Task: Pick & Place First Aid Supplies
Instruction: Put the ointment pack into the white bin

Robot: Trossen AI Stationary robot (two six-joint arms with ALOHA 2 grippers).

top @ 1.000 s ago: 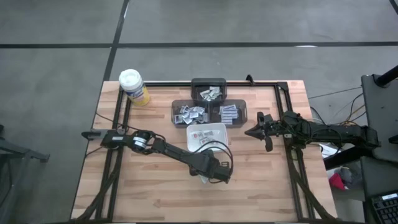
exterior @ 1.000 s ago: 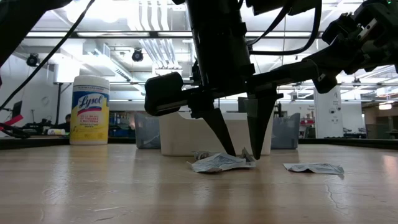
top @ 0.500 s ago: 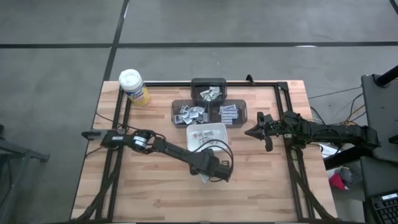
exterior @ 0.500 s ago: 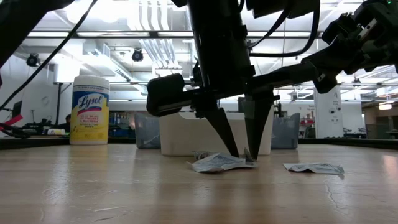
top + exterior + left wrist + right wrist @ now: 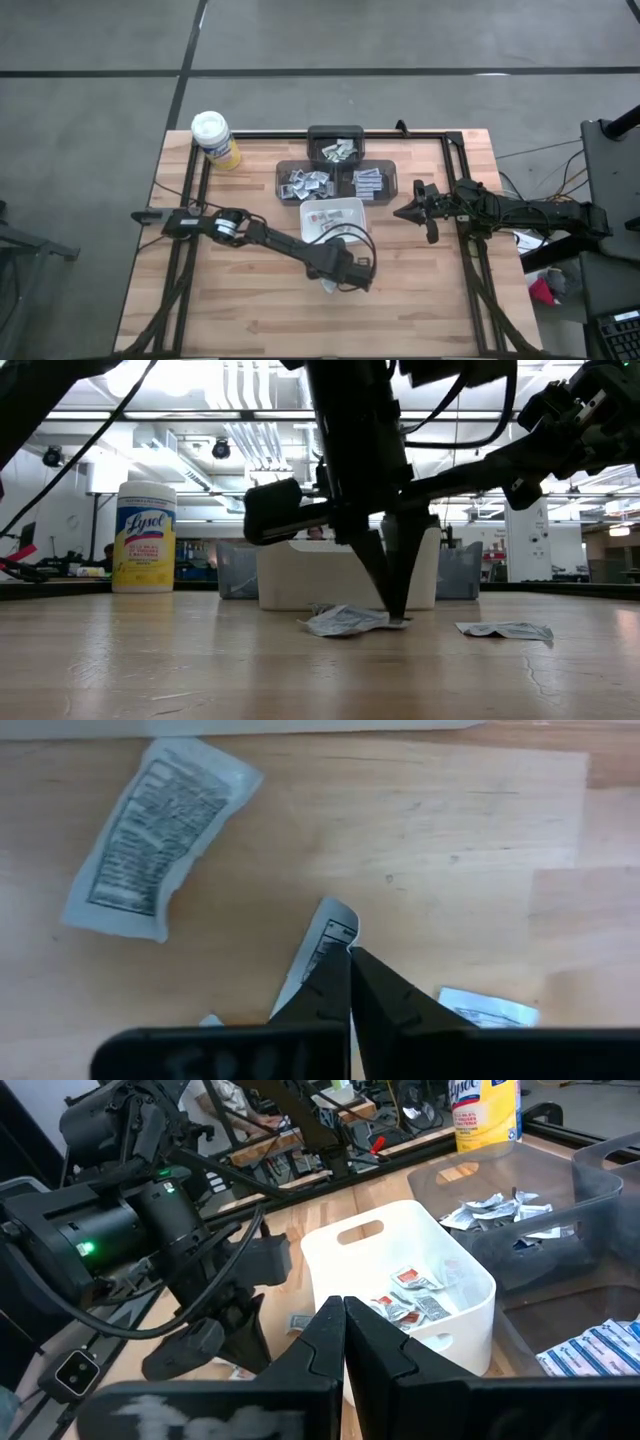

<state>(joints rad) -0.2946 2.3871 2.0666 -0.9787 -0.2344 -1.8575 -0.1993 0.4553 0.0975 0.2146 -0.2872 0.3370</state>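
Left gripper (image 5: 393,615): fingers clamped on one packet (image 5: 322,948) on mid-bench, ready for lifting. Right gripper (image 5: 413,212): waits near right edge, fingers together.

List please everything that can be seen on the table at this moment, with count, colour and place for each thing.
Loose packets: at least three, white with grey print, on the bare wood in front of the white dish.
White dish: one, white, table middle, holding small packets with reddish print.
Grey bins: three, dark translucent, behind the dish, each holding packets.
Canister: one, yellow with a white lid, far left corner.
Table: one, light wood with a black frame.
Left gripper: dark, down on the wood in front of the dish, closed on a packet.
Right gripper: dark, closed, empty, waiting at the table's right side.
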